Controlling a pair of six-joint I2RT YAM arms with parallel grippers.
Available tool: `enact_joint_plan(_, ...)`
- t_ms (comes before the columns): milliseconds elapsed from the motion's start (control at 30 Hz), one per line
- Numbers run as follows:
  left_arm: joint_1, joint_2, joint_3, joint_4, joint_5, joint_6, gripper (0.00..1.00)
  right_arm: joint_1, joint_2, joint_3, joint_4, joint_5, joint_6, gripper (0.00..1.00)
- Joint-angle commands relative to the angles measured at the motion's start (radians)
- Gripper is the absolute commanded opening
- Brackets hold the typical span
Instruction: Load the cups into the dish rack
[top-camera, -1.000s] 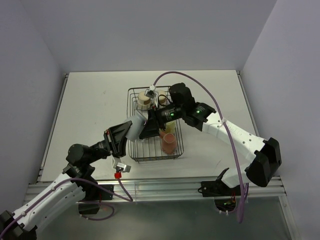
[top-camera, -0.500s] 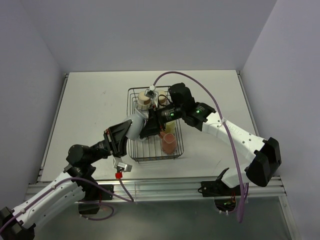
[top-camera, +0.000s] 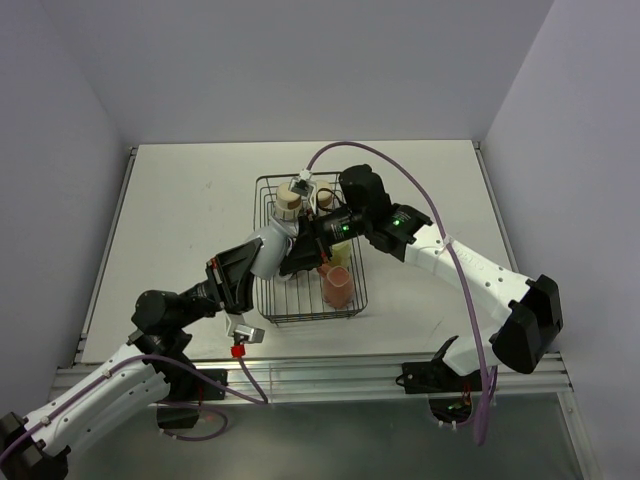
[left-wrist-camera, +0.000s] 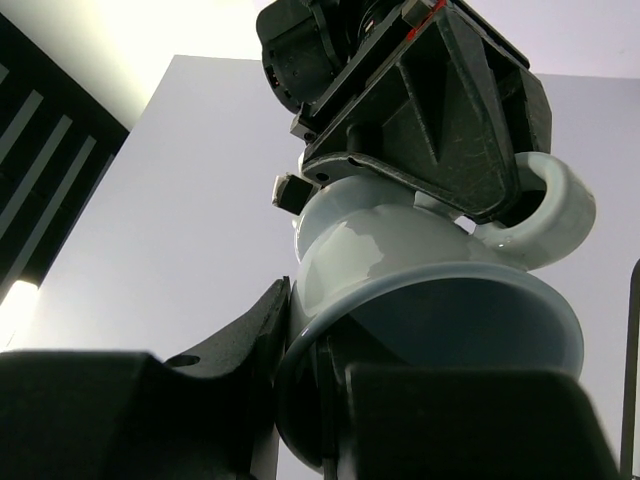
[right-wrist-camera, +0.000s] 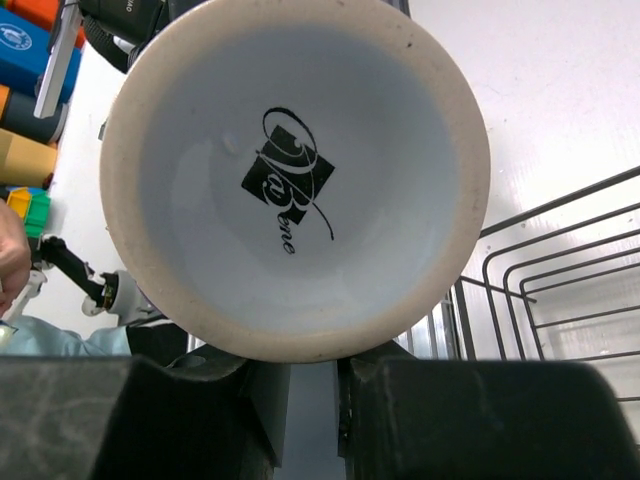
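left claw (left-wrist-camera: 305, 350) clamped on blue-grey mug (left-wrist-camera: 400, 250) rim | mug base directly before right claw (right-wrist-camera: 300, 400) | right grip: cannot tell

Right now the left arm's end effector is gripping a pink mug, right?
No. The left end effector grips the pale blue-grey mug, as the left wrist view shows; the pink mug sits in the dish rack.

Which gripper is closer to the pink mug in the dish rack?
Right. The right gripper hangs over the dish rack, just left of and beyond the pink mug; the left gripper sits farther left, at the rack's left edge.
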Motion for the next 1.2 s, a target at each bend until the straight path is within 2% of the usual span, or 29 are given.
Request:
enact_joint_plan(0,-0.019,-0.002,0.033,0.033,0.030,0.046,0.13,0.009,-0.005,0.038,0.061,0.007,0.021,0.00)
enact_joint_plan(100,-0.019,-0.005,0.032,0.022,0.008,0.049,0.41,-0.011,-0.011,0.041,0.063,0.016,0.015,0.00)
enact_joint_plan(200,-0.019,-0.014,0.038,-0.001,-0.015,0.045,0.63,-0.042,-0.011,0.053,0.064,0.021,0.006,0.00)
enact_joint_plan(300,-0.019,-0.017,0.039,-0.019,-0.029,0.048,0.75,-0.063,-0.005,0.078,0.066,0.021,0.001,0.00)
enact_joint_plan(433,-0.019,-0.020,0.039,-0.027,-0.046,0.043,0.84,-0.082,-0.010,0.093,0.061,0.019,-0.011,0.00)
enact_joint_plan(500,-0.019,-0.028,0.035,-0.034,-0.056,0.043,0.93,-0.091,-0.020,0.089,0.054,0.022,-0.017,0.00)
enact_joint_plan(600,-0.019,-0.057,0.032,-0.071,-0.078,0.036,0.99,-0.122,-0.036,0.084,0.046,0.031,-0.031,0.00)
enact_joint_plan(700,-0.019,-0.088,0.029,-0.100,-0.115,0.016,0.99,-0.151,-0.050,0.087,0.034,0.045,-0.054,0.00)
enact_joint_plan(967,-0.019,-0.134,0.107,-0.192,-0.329,-0.153,0.99,-0.174,-0.109,0.061,-0.107,0.154,-0.328,0.00)
enact_joint_plan(1067,-0.019,-0.134,0.171,-0.252,-0.432,-0.266,0.99,-0.172,-0.129,0.037,-0.124,0.215,-0.390,0.00)
enact_joint_plan(1167,-0.019,-0.088,0.283,-0.333,-0.579,-0.453,0.99,-0.155,-0.137,0.018,-0.149,0.290,-0.482,0.00)
